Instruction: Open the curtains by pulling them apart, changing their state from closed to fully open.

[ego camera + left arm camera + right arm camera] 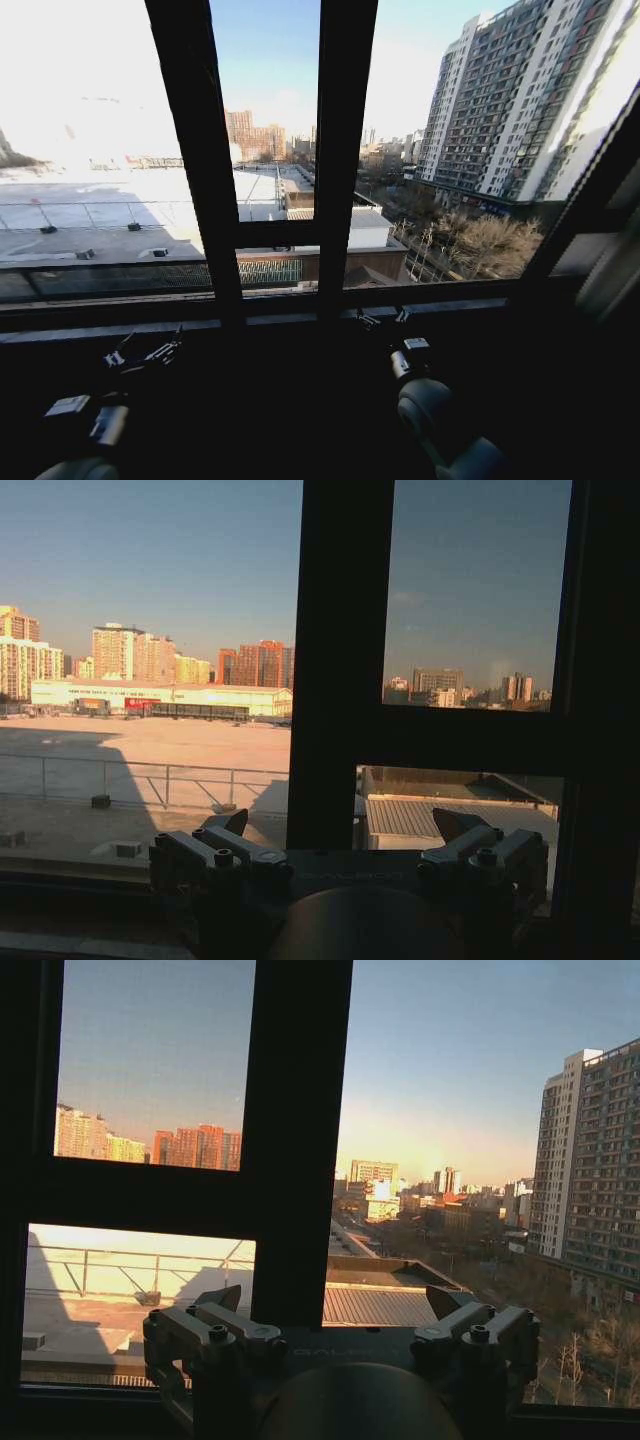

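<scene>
Nearest the camera, both arms sit low in the shadow under the sill. The left gripper (150, 352) hangs low on the left, jaws spread wide with nothing between them; the left wrist view shows its fingers (222, 852) well apart against the glass. The right gripper (383, 319) points at the sill just right of centre, jaws likewise wide and bare. Beyond them stands the dark window frame (345, 150), its upright bars fully exposed. At the far right edge, a blurred pale strip may be a curtain panel (612, 270) drawn aside, though I cannot tell. Outside, a tall grey apartment tower (510, 100) rises on the right.
</scene>
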Tool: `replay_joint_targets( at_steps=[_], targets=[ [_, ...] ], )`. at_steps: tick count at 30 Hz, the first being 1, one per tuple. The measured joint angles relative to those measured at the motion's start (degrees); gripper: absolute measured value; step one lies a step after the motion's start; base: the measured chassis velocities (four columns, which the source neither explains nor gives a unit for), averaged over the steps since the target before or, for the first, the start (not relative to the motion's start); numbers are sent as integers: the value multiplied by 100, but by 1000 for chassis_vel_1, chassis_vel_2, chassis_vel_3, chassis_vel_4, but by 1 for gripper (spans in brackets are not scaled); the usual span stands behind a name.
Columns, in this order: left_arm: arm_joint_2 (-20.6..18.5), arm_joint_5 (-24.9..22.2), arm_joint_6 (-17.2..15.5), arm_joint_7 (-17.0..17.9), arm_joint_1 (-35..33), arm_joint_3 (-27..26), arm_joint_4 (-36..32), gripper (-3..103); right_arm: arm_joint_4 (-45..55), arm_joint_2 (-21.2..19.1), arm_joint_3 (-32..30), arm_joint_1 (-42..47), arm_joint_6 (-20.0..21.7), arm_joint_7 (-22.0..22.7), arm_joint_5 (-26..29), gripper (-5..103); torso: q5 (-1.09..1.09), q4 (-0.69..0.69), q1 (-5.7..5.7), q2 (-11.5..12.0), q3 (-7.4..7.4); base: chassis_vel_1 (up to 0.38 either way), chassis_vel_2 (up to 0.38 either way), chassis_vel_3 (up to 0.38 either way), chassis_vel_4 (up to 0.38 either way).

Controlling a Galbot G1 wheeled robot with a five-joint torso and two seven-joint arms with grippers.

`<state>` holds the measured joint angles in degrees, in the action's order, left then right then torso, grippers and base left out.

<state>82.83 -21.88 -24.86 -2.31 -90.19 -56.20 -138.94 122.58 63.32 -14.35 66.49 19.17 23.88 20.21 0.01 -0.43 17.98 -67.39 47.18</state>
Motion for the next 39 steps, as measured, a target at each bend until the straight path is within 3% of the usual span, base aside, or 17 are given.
replay_joint_targets(
  at_steps=[26, 39],
  targets=[
    [-7, -9, 11, -42, -8, -45, 17, 100, -35, -13, 14, 37, -103, -18, -193, 100, 0, -1, 1, 1, 0, 20, -346, -19, 348],
    [-32, -14, 158, -69, 17, -46, 105, 100, -106, -4, 19, 19, -144, -26, -217, 100, 0, -1, 7, 3, 2, 20, -33, -18, 25]
  ],
)
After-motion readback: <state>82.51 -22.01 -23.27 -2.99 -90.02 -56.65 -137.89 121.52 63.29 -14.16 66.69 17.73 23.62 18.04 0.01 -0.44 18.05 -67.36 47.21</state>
